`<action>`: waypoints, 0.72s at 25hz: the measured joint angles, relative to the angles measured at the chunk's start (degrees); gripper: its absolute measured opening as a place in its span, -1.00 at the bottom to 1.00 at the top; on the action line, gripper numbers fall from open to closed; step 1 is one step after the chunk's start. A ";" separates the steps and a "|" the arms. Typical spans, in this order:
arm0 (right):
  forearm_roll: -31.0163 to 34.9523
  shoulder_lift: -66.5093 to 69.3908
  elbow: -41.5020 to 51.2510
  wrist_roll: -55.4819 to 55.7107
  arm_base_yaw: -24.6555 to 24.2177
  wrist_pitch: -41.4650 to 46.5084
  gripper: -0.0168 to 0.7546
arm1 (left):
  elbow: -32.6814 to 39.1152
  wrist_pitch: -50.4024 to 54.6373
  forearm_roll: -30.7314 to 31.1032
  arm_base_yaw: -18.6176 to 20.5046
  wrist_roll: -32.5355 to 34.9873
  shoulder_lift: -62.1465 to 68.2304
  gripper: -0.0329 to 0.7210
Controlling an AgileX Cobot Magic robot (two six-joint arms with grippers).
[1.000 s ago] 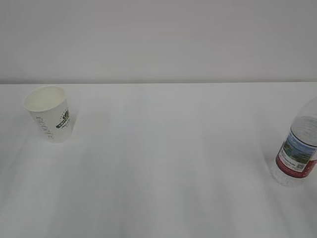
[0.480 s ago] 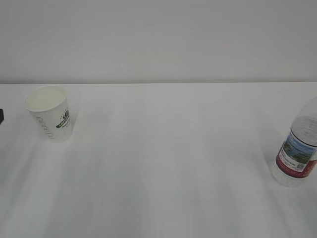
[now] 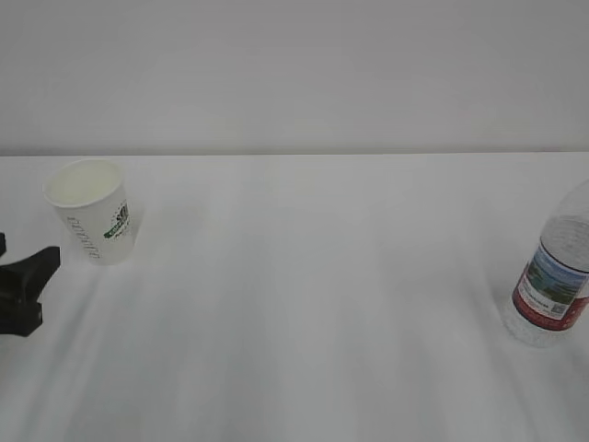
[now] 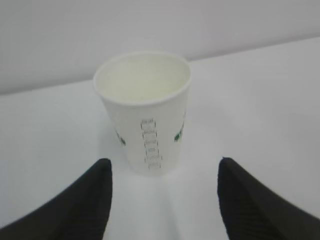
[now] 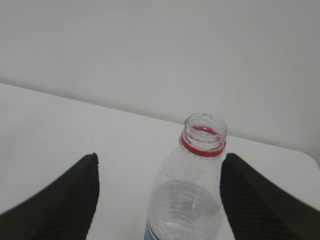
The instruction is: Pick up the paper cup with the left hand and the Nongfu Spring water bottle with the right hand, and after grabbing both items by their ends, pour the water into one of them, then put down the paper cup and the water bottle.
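White table (image 3: 304,304), plain pale wall (image 3: 294,74). Only the right wrist view shows the Nongfu Spring water bottle (image 5: 192,200) uncapped. Both claws, left hand (image 4: 162,200) and right hand (image 5: 160,200), spread apart, holding nothing; paper cup (image 4: 144,110) stands far left.

The white paper cup (image 3: 90,211) stands upright, open and empty, at the far left of the counter (image 3: 304,304), green logo on its side. Well apart at the right edge stands the uncapped Nongfu Spring water bottle (image 3: 554,281), clear, red-labelled, with water (image 5: 182,207) inside.
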 joint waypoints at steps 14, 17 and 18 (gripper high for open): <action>14.72 8.92 0.36 -9.81 0.00 -8.12 0.52 | 1.68 -1.30 0.26 0.00 -5.92 8.13 0.35; 15.49 10.79 0.40 -10.95 0.00 -8.65 0.52 | 1.68 -1.44 0.26 0.00 -6.05 8.13 0.33; 15.61 11.52 0.40 -11.07 0.00 -8.78 0.52 | 1.68 -1.44 0.26 0.00 -6.05 8.13 0.33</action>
